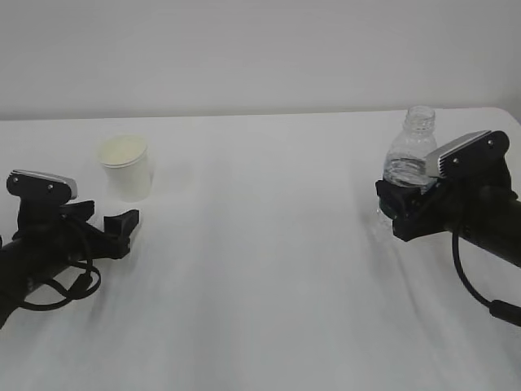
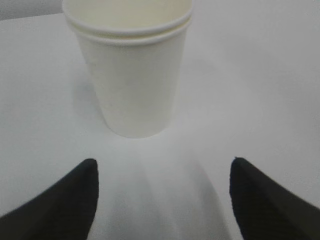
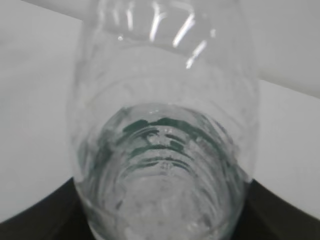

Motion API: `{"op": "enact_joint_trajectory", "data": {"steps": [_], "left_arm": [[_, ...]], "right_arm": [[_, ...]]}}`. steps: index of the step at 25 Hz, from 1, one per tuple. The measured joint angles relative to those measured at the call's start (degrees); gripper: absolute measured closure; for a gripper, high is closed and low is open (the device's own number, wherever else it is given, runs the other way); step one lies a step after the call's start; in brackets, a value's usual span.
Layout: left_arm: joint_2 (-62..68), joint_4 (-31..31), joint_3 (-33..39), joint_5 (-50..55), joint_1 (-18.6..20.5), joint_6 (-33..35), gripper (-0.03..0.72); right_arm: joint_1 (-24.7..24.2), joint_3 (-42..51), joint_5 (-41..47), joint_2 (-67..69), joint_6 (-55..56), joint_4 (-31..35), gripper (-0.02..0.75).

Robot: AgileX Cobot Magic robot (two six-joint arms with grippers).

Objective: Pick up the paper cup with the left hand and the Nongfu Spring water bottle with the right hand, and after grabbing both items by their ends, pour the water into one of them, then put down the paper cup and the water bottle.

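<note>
Paper cup [image 1: 125, 167]: white, tapered, rolled rim, upright on white table [image 1: 269, 269] at 9 o'clock; left gripper [image 2: 162, 200] spread wide just short of it, empty. Nongfu Spring water bottle [image 1: 409, 155]: clear ribbed plastic, capless, upright at 3 o'clock; right gripper [image 1: 394, 208] flanked its lower body, grasp uncertain.

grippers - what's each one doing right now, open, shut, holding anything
Left end effector: open, empty, just short of the paper cup.
Right end effector: around the water bottle; a firm grip cannot be told.
</note>
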Motion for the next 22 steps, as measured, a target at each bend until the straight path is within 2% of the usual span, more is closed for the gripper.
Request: {"op": "enact_joint_trajectory", "data": {"steps": [22], "left_arm": [[5.55, -1.36, -9.88, -0.03, 0.00, 0.34, 0.101]], "right_arm": [[0.00, 0.00, 0.11, -0.93, 0.00, -0.13, 0.271]]}}
